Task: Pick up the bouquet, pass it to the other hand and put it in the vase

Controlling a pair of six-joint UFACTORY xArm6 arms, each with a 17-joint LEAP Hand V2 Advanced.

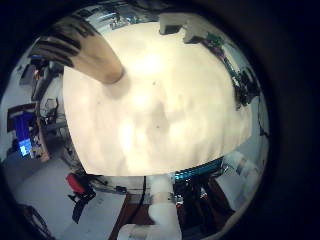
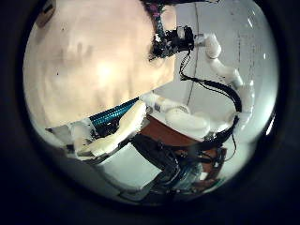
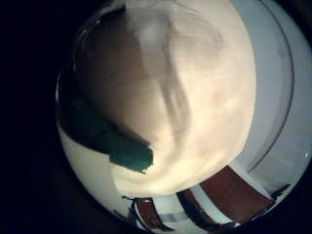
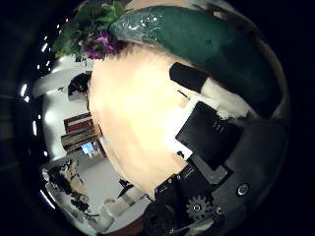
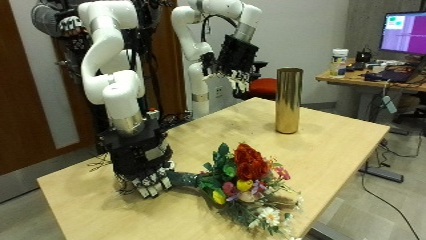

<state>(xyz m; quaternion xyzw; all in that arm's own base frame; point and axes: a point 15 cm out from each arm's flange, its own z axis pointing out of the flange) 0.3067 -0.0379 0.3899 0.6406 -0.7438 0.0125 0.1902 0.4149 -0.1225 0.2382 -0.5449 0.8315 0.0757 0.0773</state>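
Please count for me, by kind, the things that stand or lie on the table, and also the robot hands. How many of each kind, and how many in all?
Bouquet: 1
Vase: 1
Robot hands: 2, the left hand and the right hand
Total: 4

Your outside view looks across the tabletop (image 5: 333, 150) at both arms; all four palm views share that tabletop, close beneath.
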